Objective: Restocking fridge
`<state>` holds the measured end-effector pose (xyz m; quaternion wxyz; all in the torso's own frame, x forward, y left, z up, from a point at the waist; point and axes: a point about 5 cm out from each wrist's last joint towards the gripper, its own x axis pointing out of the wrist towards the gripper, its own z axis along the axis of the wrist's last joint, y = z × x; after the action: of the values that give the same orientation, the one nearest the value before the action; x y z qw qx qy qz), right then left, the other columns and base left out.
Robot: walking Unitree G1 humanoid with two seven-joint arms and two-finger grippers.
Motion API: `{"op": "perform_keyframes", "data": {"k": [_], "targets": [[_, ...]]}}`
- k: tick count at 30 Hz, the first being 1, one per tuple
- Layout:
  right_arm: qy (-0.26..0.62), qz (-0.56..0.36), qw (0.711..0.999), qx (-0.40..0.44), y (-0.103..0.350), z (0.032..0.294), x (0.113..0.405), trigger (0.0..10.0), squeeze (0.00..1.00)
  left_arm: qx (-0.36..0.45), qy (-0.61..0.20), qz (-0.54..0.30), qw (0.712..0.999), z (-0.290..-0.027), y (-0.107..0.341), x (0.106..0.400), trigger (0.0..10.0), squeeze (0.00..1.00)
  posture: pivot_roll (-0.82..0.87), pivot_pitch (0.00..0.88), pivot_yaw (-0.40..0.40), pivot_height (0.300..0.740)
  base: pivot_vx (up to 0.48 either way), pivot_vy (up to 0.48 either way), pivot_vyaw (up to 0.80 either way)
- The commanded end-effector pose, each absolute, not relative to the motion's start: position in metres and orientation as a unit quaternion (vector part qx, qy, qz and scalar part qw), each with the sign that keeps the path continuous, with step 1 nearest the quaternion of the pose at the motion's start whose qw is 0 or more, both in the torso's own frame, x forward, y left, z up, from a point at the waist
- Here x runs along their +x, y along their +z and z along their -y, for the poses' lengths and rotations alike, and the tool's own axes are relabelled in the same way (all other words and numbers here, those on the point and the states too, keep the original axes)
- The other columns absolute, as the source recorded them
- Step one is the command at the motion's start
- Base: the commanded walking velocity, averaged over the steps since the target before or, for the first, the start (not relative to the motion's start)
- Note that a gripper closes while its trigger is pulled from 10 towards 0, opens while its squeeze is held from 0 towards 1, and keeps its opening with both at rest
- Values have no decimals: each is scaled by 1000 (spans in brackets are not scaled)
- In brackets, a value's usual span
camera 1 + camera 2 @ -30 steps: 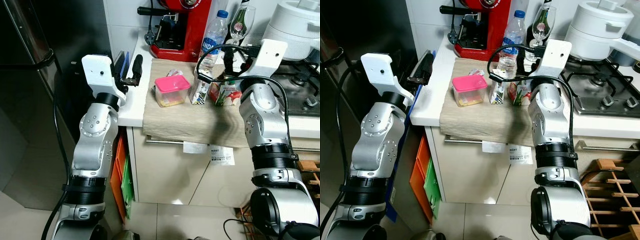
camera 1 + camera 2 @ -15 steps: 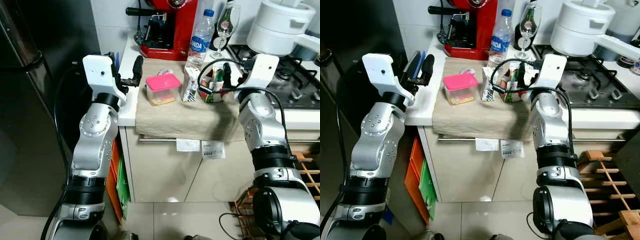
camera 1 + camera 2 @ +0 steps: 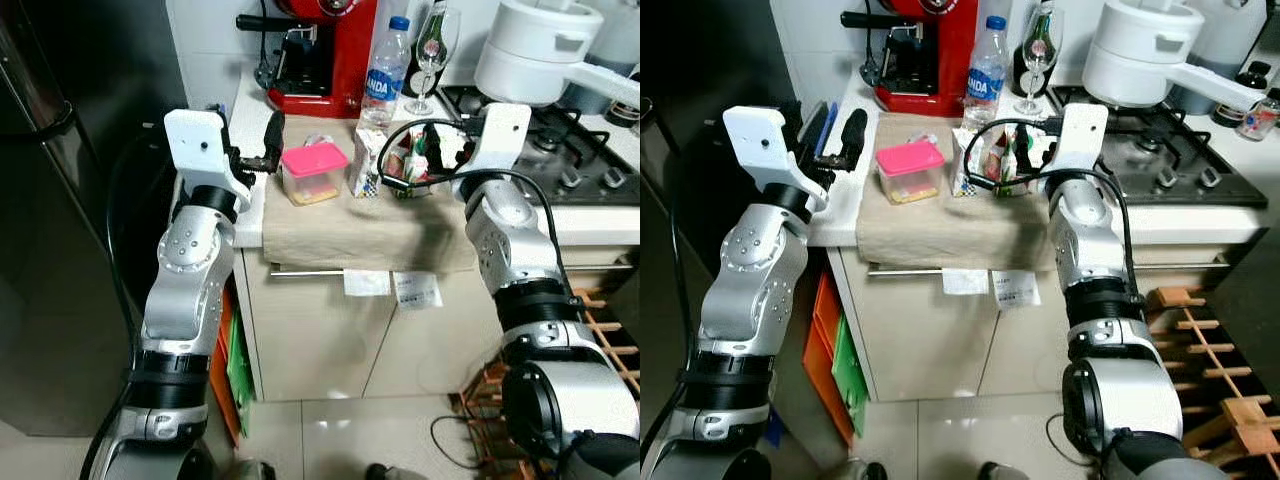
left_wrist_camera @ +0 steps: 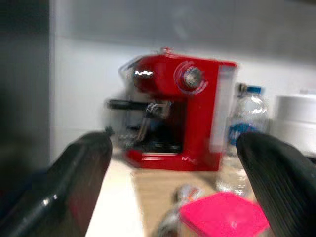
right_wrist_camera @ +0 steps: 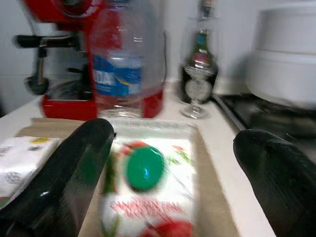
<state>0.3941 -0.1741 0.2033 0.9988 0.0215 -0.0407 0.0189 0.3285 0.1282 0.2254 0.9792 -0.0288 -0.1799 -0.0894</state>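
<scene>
While the robot has backed a little away from the counter (image 3: pixel 250 215) since a moment ago, so more floor shows, the things themselves have not moved. The right gripper (image 5: pixel 163 163) has its fingers spread wide just above the green-capped juice carton (image 5: pixel 148 207), which stands on the cloth (image 3: pixel 350 225) near its right edge, beside the small carton (image 3: pixel 363 165) and the pink-lidded box (image 3: pixel 312 172). The left gripper (image 4: pixel 173 187) is wide apart too, near the counter's left edge, so nothing is picked up yet for the fridge (image 3: pixel 50 200).
</scene>
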Motion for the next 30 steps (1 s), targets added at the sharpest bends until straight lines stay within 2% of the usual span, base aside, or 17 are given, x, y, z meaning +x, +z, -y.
{"op": "perform_keyframes", "data": {"k": [1,8,11,16,21,25,30], "targets": [[50,53,997,14,208,164,396,10000,0,-28,-81,173,981,-130,221,327,10000,0,8,0,-30,740,0,0,0],[27,126,992,-6,216,175,377,10000,0,-20,-82,169,982,-129,216,318,10000,0,7,0,-50,740,0,0,0],[-23,216,975,-55,217,181,338,10000,0,-6,-93,158,983,-131,208,309,10000,0,4,0,-51,740,0,0,0],[-47,235,968,-75,199,172,300,10000,0,-8,-98,144,985,-131,201,310,10000,0,-28,0,-35,740,0,0,0],[-40,212,975,-61,192,170,301,10000,0,-1,-152,139,979,-127,203,327,10000,0,-54,0,-24,740,0,0,0],[-29,196,979,-55,190,173,303,10000,0,23,-171,134,976,-148,213,348,10000,0,-71,0,-13,740,0,0,0],[-21,185,981,-51,187,171,300,10000,0,70,-199,112,971,-163,210,358,10000,0,-79,0,-10,740,0,0,0]]}}
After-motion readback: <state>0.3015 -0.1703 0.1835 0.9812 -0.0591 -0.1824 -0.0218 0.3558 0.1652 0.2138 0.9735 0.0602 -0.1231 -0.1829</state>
